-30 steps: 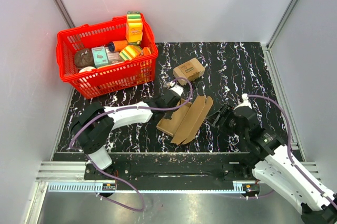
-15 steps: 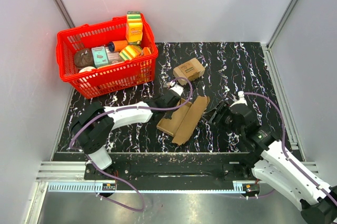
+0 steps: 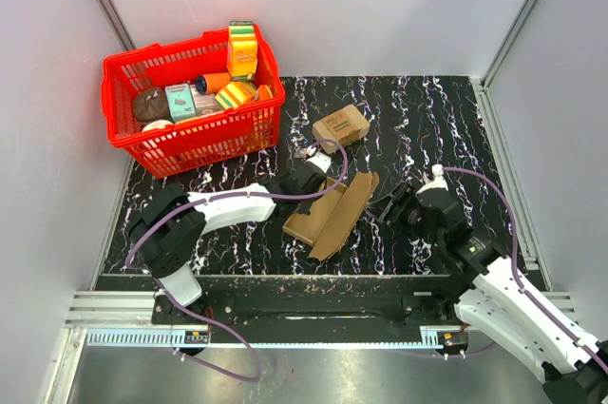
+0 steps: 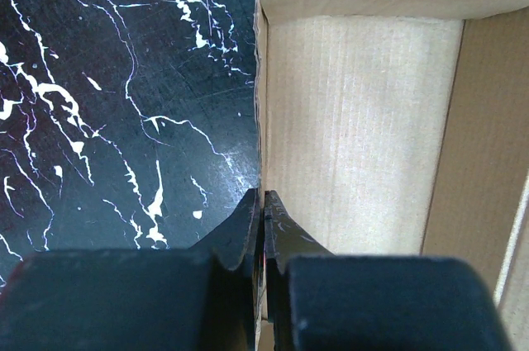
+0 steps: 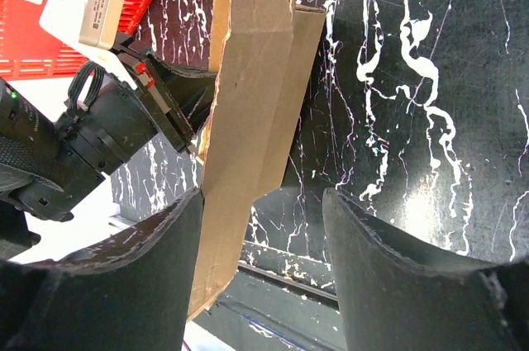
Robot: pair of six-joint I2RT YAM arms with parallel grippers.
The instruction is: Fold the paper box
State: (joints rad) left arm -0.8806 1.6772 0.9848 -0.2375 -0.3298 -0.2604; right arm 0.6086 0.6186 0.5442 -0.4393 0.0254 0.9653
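Surface: black white-veined table [image 3: 427,119], pale walls around.

- Basket [image 3: 271,124], red, filled with packets; far to the left of and beyond the left gripper.
- Left gripper [image 3: 319,185]: jaws together, pinching a thin upright side wall of the paper box [image 3: 332,219]. In the wrist view the wall's edge runs straight ahead from the closed tips [image 4: 263,202], with the rest of the sheet to their right.
- Paper box: brown, half-folded, lying between the two grippers with one flap raised.
- Small printed box [image 3: 340,125]: beyond the left gripper, apart from it.
- Right gripper [image 3: 391,206]: jaws apart, just right of the paper box. The raised flap stands ahead between the fingers [image 5: 157,268], nearer the left one. Contact cannot be told.
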